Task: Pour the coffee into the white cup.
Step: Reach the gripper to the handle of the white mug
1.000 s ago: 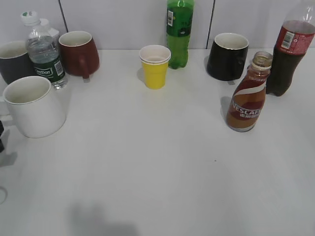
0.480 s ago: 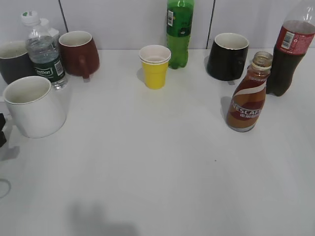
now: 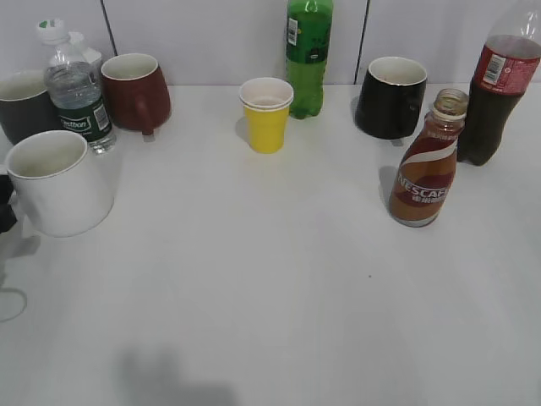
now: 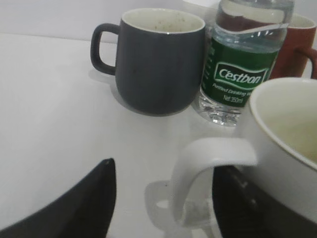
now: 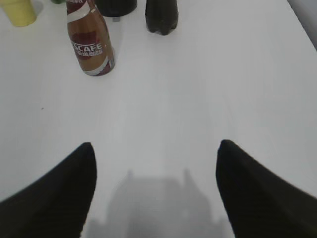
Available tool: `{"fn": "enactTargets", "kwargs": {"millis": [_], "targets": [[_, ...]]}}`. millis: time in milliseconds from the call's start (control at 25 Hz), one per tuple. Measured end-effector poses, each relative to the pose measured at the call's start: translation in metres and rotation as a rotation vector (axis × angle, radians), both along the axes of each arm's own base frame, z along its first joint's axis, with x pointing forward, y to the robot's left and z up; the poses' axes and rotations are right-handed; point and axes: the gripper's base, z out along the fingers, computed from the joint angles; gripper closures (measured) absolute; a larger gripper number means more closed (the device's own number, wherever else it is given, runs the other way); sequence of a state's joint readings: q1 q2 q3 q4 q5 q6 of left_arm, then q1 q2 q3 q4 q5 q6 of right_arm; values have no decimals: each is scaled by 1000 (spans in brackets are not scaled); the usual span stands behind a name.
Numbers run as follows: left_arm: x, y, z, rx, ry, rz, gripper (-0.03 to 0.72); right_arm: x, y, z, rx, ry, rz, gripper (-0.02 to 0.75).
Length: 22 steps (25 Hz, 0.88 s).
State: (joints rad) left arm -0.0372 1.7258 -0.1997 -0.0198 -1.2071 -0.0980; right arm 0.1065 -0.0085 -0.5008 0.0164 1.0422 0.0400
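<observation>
The coffee (image 3: 424, 165) stands upright, uncapped mouth up — both tools spread wide, the left tool (image 4: 163, 198) straddling the white cup's (image 3: 57, 182) handle.

Exterior looks down slantwise; wrist views sit low, sharing the table (image 3: 270, 279).

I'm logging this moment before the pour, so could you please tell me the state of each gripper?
Left gripper: open, its jaws either side of the white cup's handle, not closed on it.
Right gripper: open, holding nothing, short of the coffee.

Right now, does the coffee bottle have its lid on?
No, it's open. The coffee bottle stands upright with a bare mouth, no cap on top.
</observation>
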Motion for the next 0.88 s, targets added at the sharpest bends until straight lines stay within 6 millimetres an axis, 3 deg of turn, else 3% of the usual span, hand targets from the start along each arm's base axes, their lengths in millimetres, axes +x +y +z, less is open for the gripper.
{"fn": "enactTargets", "kwargs": {"millis": [240,880], "targets": [[5,0,-12,-1,39,2,218,0,0,0,0,0,0,150],[18,0,-9,5,12,-40,218,0,0,0,0,0,0,150]]}}
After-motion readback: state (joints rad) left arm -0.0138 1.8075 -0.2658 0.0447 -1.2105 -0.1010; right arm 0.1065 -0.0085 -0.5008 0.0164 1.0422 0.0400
